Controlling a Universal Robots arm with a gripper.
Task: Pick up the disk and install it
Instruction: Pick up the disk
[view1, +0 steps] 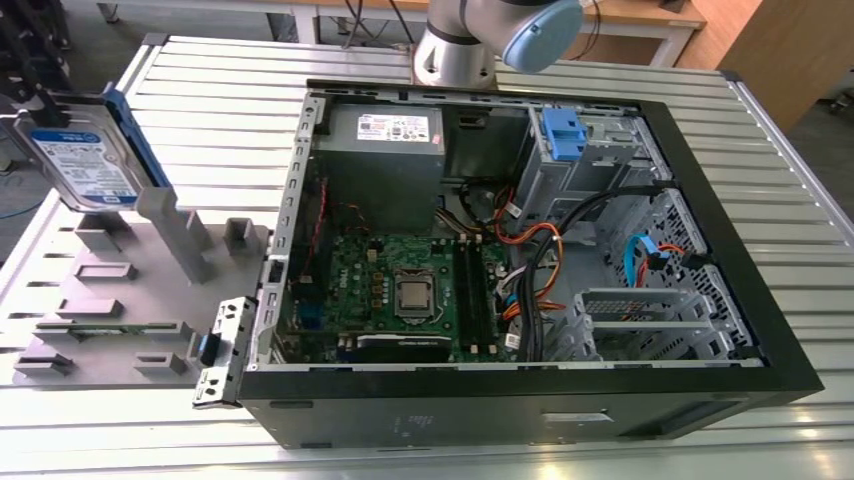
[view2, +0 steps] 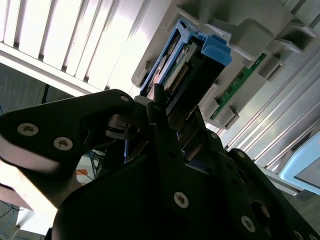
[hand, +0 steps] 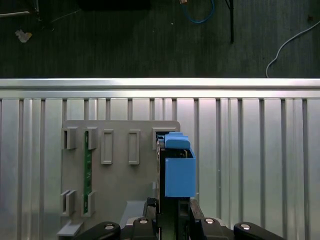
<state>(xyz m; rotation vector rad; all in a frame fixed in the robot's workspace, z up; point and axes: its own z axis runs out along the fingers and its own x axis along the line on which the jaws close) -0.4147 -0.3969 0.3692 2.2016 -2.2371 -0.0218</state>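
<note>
The disk (view1: 83, 160) is a silver drive with a white-and-blue label and blue side rails. It stands on edge, tilted, above the far end of the grey fixture (view1: 114, 300) at the exterior view's left. My gripper (hand: 170, 212) is shut on the disk (hand: 179, 170), its black fingers (view2: 159, 112) clamping the drive's end. In the second wrist view, the disk (view2: 187, 70) shows its connector edge and a blue rail beyond the fingers. The fixture's slots lie just behind the disk in both wrist views.
An open computer case (view1: 747, 330) lies on the slatted metal table (view1: 214, 90), motherboard and cables exposed. Its drive cage with a blue tab (view1: 563, 135) is at the far corner. A green memory stick (hand: 87, 165) sits in the fixture. The arm's base (view1: 461, 45) stands behind the case.
</note>
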